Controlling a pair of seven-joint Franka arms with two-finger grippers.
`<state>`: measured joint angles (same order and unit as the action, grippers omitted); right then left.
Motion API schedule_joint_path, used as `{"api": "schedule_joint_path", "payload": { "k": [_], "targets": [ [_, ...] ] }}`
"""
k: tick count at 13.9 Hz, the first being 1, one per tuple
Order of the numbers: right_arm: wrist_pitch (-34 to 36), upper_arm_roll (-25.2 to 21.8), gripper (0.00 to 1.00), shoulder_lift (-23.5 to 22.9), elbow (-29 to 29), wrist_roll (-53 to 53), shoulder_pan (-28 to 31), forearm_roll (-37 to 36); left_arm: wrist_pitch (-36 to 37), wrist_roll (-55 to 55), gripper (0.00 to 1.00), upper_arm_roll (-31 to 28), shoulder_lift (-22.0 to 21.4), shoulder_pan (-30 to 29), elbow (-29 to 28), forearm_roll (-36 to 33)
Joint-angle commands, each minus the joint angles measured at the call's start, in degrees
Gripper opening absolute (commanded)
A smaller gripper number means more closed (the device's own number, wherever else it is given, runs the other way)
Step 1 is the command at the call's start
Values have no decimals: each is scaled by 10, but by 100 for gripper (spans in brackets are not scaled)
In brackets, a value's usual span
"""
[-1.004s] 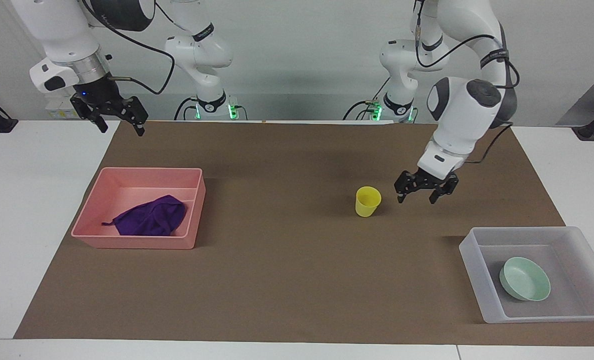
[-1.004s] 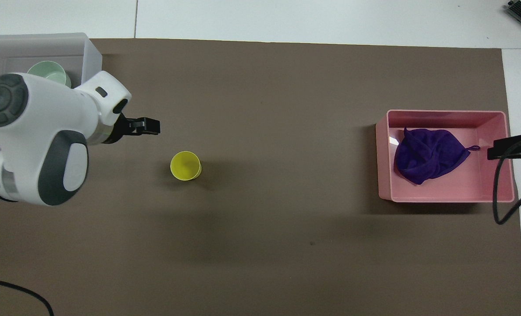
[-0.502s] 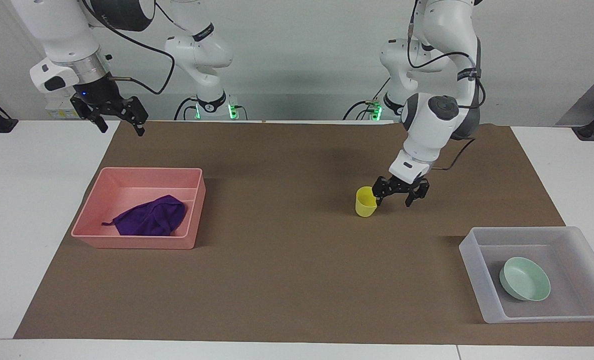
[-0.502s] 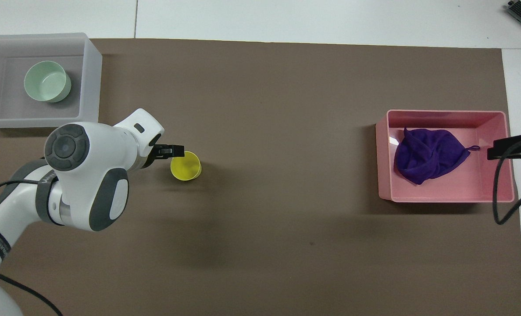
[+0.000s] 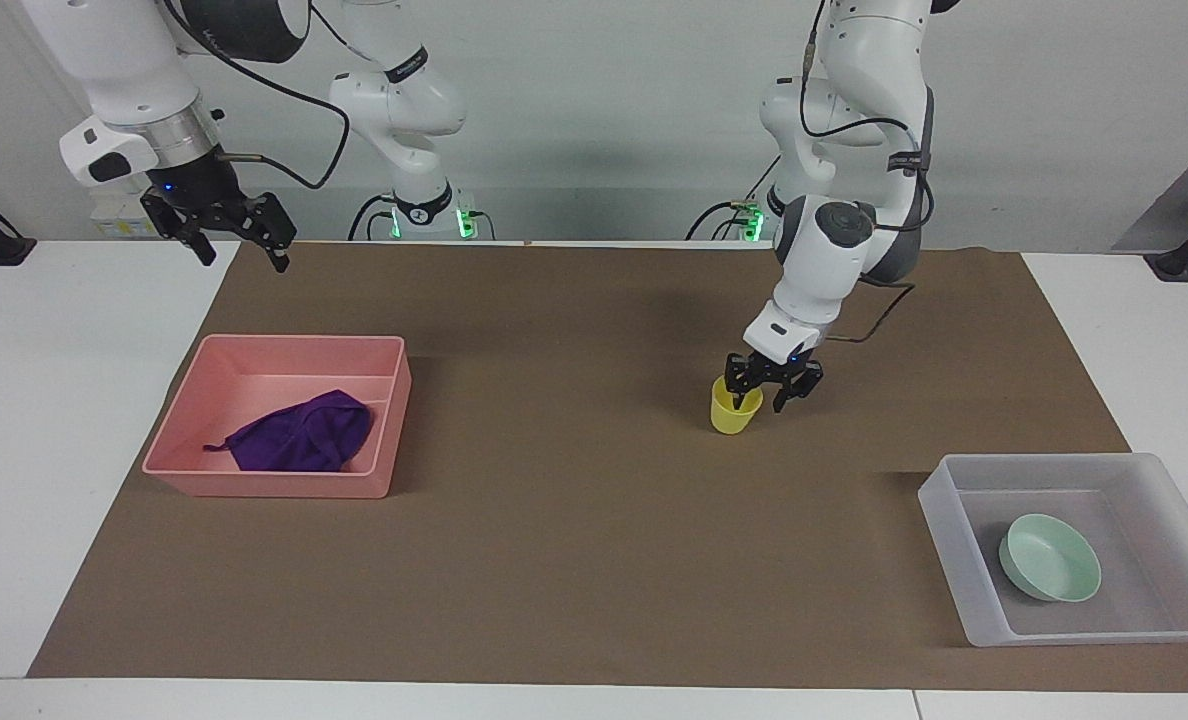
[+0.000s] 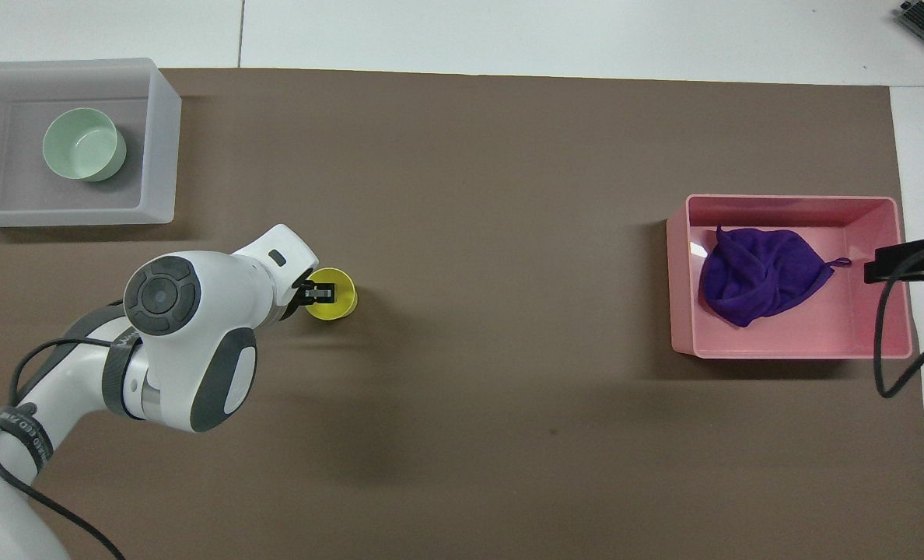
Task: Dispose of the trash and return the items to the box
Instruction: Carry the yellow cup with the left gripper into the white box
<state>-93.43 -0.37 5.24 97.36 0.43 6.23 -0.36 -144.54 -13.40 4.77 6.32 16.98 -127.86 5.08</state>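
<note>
Cup [image 5: 733,414] rim between left hand [image 5: 766,393] fingers

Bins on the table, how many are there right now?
2. The pink bin, holding the purple rag, sits toward the right arm's end; the translucent box, holding the green bowl, sits toward the left arm's end. None appears hidden.
</note>
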Motion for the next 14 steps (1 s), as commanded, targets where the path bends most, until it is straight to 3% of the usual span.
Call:
{"api": "schedule_joint_path", "payload": {
  "k": [1,6,11,14],
  "targets": [
    [8,3,100,13,11,11,2,1,-13,0,0,-6,-10,1,-10,2],
    [8,3,100,13,11,11,2,1,13,5,0,-8,-10,-37,37,2],
    [9,3,100,13,11,11,2,1,111,37,0,-7,35,-120,196,-25],
    [9,3,100,13,11,11,2,1,128,77,0,-7,71,-171,270,-54]
  ]
}}
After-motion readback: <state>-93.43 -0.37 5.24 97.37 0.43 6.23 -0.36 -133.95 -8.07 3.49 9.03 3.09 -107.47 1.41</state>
